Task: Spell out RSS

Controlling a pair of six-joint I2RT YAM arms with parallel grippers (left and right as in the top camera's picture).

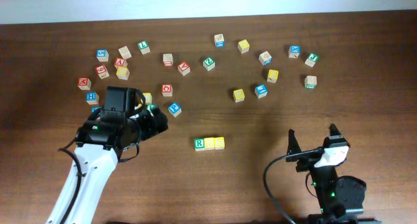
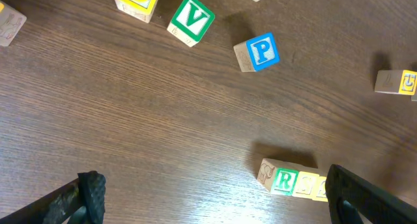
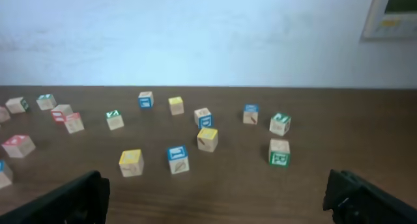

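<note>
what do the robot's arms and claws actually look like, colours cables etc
Left arm: a long white link, then black joint housings with a small green light and a thin black cable alongside. Right arm: mostly black, with a white block at the wrist, a green dot and a looping black cable. The left claw and right claw each have two black tapered fingers.

From high up we look straight down on the whole table point(image 1: 365, 120). Our left wrist camera hangs close over the wood, facing down, and shares the RSS row point(image 2: 293, 182) with the top view. Our right wrist camera sits low, looking across to the wall point(image 3: 195, 35).
</note>
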